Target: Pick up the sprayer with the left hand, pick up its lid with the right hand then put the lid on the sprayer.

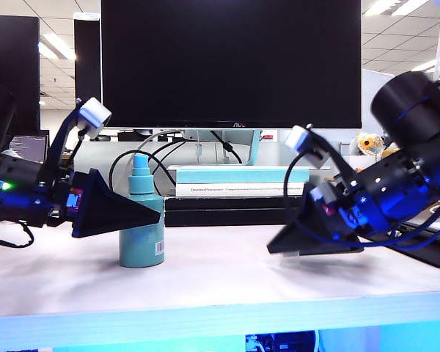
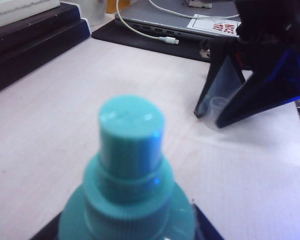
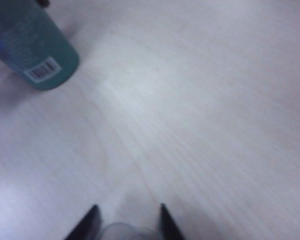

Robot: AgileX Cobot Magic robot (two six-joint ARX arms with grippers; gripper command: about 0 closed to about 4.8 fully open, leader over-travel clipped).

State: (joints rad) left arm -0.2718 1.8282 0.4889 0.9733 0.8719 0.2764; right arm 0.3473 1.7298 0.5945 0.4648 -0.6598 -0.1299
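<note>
Tiny clear thimble-shaped plastic lid (image 2: 218, 104) on pale wooden table (image 1: 227, 271), between right gripper (image 2: 210, 116) fingertips, jaws partly apart, not visibly clamped.

Probably feather-light, thin-walled, slick; best pinched gently across side walls, kept upright. Well apart, small teal cylindrical plastic sprayer (image 1: 141, 227) upright on table, stiff, light, held at mid-body by left gripper (image 1: 155, 214). Black monitor (image 1: 231, 62) behind.

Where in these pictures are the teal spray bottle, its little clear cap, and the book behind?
sprayer (image 1: 141, 246): exterior view, bottle body.
lid (image 2: 218, 103): left wrist view, cap's rim between the right gripper's fingers.
teal book (image 1: 238, 174): exterior view, cover edge.
</note>
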